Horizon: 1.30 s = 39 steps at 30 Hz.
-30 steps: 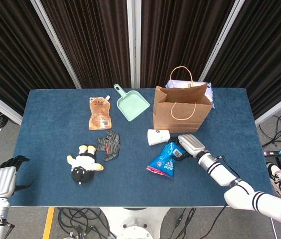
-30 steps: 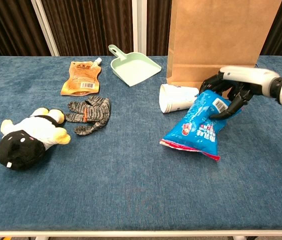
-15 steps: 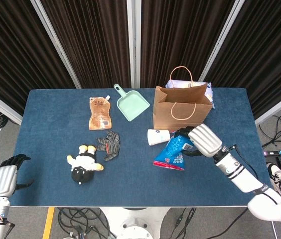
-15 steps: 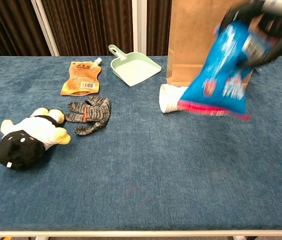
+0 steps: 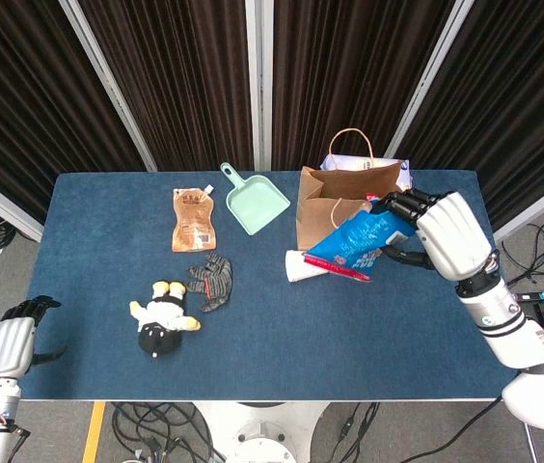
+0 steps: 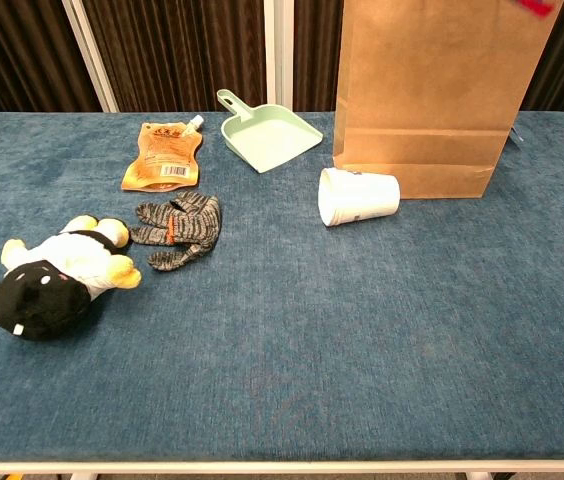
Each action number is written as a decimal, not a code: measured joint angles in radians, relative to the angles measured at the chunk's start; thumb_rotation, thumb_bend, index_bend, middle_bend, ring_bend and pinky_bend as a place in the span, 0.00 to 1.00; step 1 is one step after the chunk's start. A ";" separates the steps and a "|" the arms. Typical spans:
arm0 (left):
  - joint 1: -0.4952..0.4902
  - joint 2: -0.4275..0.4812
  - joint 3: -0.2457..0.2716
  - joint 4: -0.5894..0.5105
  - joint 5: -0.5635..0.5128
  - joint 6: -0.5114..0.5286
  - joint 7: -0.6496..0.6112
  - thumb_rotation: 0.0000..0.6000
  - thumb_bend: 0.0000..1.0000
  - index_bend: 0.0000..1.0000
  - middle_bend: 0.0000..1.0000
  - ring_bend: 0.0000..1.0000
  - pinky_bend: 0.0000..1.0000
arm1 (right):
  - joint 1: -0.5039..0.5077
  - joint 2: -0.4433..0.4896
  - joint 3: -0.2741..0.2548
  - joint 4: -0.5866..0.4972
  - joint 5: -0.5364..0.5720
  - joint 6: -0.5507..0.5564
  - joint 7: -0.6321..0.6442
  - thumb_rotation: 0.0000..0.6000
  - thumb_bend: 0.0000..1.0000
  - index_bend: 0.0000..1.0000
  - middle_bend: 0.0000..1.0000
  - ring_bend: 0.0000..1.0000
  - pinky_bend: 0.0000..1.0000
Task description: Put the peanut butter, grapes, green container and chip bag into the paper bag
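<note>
My right hand [image 5: 446, 231] grips the blue chip bag [image 5: 357, 241] by its upper end and holds it in the air in front of the brown paper bag [image 5: 349, 204]. The chip bag hangs tilted, its red-edged end pointing down left. In the chest view only a red sliver of the chip bag [image 6: 536, 6] shows at the top edge above the paper bag [image 6: 432, 90], and the right hand is out of frame. My left hand [image 5: 10, 340] hangs open off the table's left front corner. Peanut butter, grapes and green container are not visible.
A white cup [image 6: 358, 196] lies on its side just in front of the paper bag. A green dustpan [image 6: 267, 133], an orange pouch [image 6: 164, 155], a striped glove [image 6: 182, 229] and a plush toy [image 6: 52, 275] lie on the left half of the blue table [image 6: 362, 350].
My right hand has lifted the chip bag off the table and carried it up and back toward the paper bag's mouth, out of the chest view. The left hand has stayed put.
</note>
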 measured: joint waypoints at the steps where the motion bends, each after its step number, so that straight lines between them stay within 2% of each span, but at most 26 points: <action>1: 0.000 0.000 0.000 0.000 -0.001 0.000 0.000 1.00 0.08 0.35 0.34 0.26 0.28 | 0.004 0.000 0.012 0.000 0.020 -0.005 -0.006 1.00 0.54 0.77 0.65 0.57 0.88; 9: 0.003 0.002 0.002 -0.001 -0.004 0.000 0.000 1.00 0.08 0.35 0.34 0.26 0.28 | 0.061 -0.017 0.113 0.057 0.180 -0.055 -0.052 1.00 0.54 0.77 0.65 0.57 0.88; 15: 0.000 0.002 0.000 0.001 -0.005 -0.004 -0.001 1.00 0.08 0.35 0.34 0.26 0.28 | 0.105 -0.039 0.132 0.161 0.247 -0.125 -0.122 1.00 0.53 0.76 0.65 0.57 0.87; 27: -0.005 -0.002 0.000 0.004 -0.010 -0.014 0.004 1.00 0.08 0.35 0.34 0.26 0.28 | 0.194 -0.150 0.080 0.401 0.278 -0.249 -0.285 1.00 0.53 0.75 0.65 0.56 0.86; 32: -0.008 -0.001 -0.003 0.000 -0.014 -0.018 0.009 1.00 0.08 0.35 0.34 0.26 0.28 | 0.225 -0.207 0.059 0.482 0.252 -0.261 -0.302 1.00 0.53 0.74 0.65 0.56 0.85; 39: -0.006 -0.001 -0.001 0.000 -0.024 -0.024 0.009 1.00 0.08 0.35 0.34 0.26 0.28 | 0.249 -0.291 0.016 0.602 0.174 -0.234 -0.262 1.00 0.53 0.74 0.65 0.56 0.83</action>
